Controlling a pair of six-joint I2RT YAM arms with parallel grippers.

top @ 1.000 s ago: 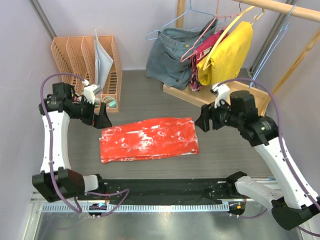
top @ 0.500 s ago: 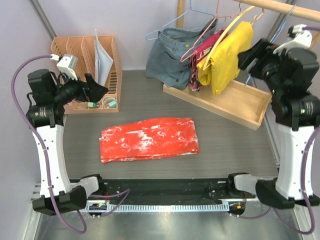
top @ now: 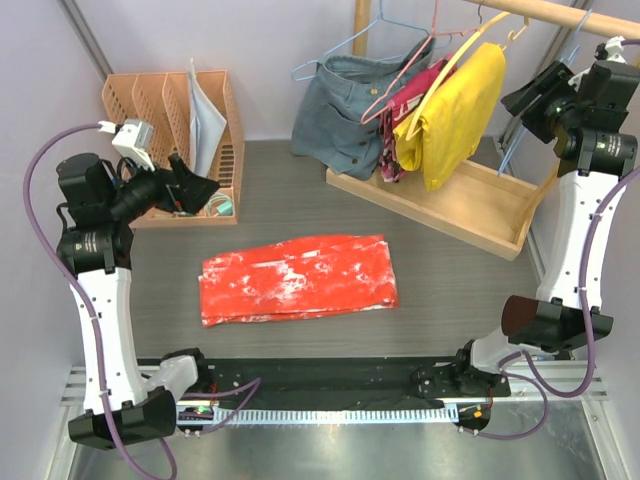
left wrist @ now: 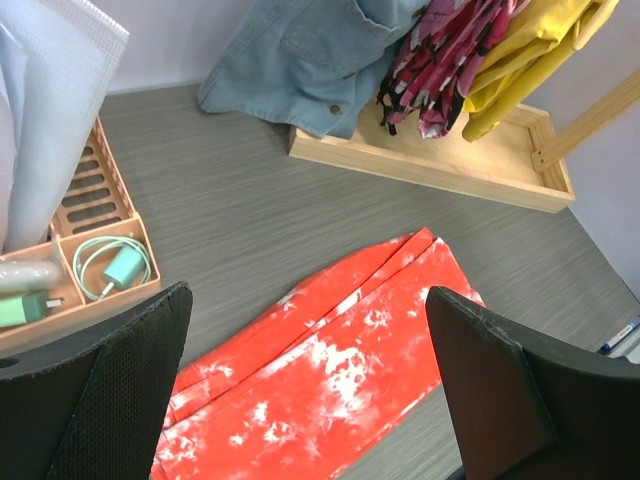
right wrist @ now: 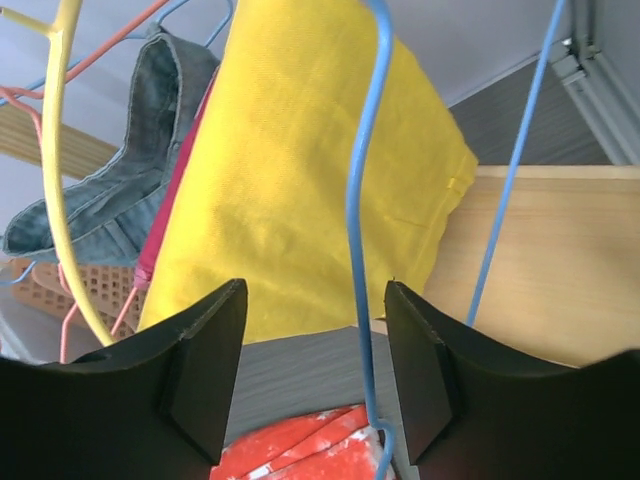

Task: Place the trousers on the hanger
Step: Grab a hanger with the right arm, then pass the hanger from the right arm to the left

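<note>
Holding nothing with the left gripper [left wrist: 310,300], spread as wide as can be, raised over the surface [top: 450,270] beside the peach file rack [top: 130,110]; on the right gripper [right wrist: 315,300], up by the wooden rail [top: 560,15], fingers apart around one thin wire of the light-blue hanger [right wrist: 362,200], contact impossible to tell. Only from the right wrist, that wire between the fingers; from above, the trousers [top: 298,278] folded flat mid-surface, well apart from both arms, merely a corner from the right wrist; from above and from the left wrist, a mint cable [left wrist: 108,268] coiled in a rack compartment
</note>
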